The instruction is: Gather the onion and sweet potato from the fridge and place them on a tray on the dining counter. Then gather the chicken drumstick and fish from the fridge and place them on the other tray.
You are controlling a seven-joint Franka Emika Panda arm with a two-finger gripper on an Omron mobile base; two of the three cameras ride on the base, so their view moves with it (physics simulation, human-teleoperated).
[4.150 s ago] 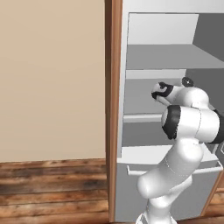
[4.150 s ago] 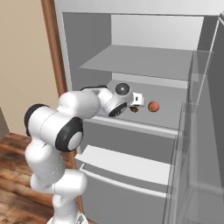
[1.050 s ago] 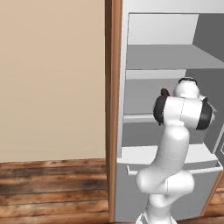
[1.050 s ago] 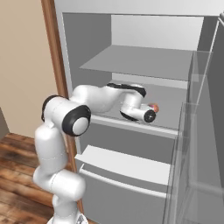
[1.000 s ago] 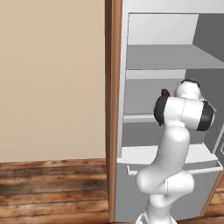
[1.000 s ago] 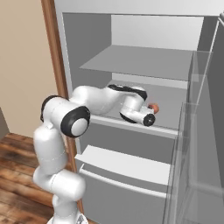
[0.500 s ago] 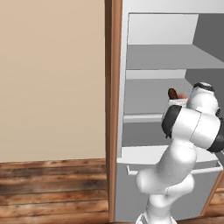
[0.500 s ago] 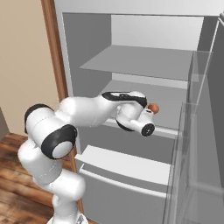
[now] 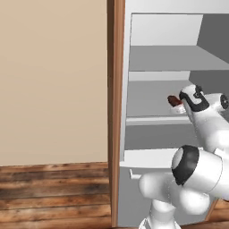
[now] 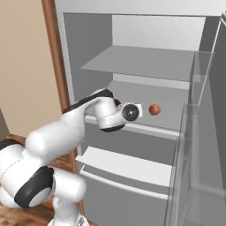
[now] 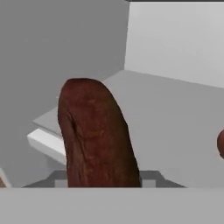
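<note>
In the left base view we see the open fridge (image 9: pixel 188 58) filling the right half of the frame, its wood-brown frame running down the centre, and at right of centre our hand (image 9: pixel 179 100) reaches out over the middle shelf (image 9: pixel 152 120) with the dark brown sweet potato (image 9: pixel 173 100) sticking out at its tip. In the right base view the arm sweeps up from the lower left, the hand (image 10: pixel 117 104) sits at the shelf (image 10: pixel 145 128) front near centre frame, and only a dark sliver of the sweet potato (image 10: pixel 117 103) peeks above the wrist; the onion (image 10: pixel 154 109) rests on the same shelf, just right of centre and apart from the hand. In the hand view the sweet potato (image 11: pixel 94 135) stands large in the lower centre, rising from where our fingertips should be, so we judge the hand pinched on it at mid spread, though the fingers themselves are hidden. A brown edge at the far right of that frame is probably the onion (image 11: pixel 221 144). We judge the step in hand to be gathering the sweet potato from the fridge; next we need to draw it out past the shelf lip without knocking the onion, then carry it to a tray on the dining surface.
</note>
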